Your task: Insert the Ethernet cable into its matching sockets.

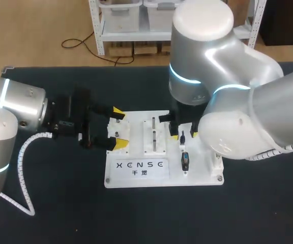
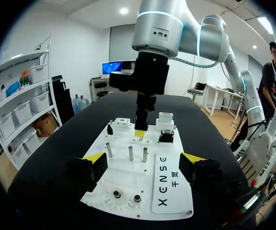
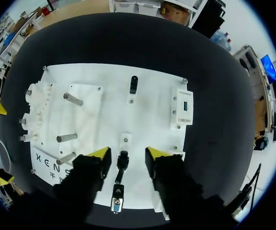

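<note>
I see the short black Ethernet cable [image 3: 122, 163] standing upright on the white board [image 3: 147, 120]. The socket block [image 3: 184, 106] sits apart from it.

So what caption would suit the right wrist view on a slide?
Open right end effector straddling a short black cable on the white board.

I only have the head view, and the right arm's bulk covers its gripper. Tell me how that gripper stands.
Observer: The right gripper is open, with a black plug between its yellow tips and neither finger touching it.
Operator: Give me its height.
Observer: From the left wrist view it points straight down, and its fingertips are low, close to the white board.
Operator: Now find me a socket.
Observer: A white block with a dark slot sits off to one side of the gripper, near the board's edge, apart from the plug.
</note>
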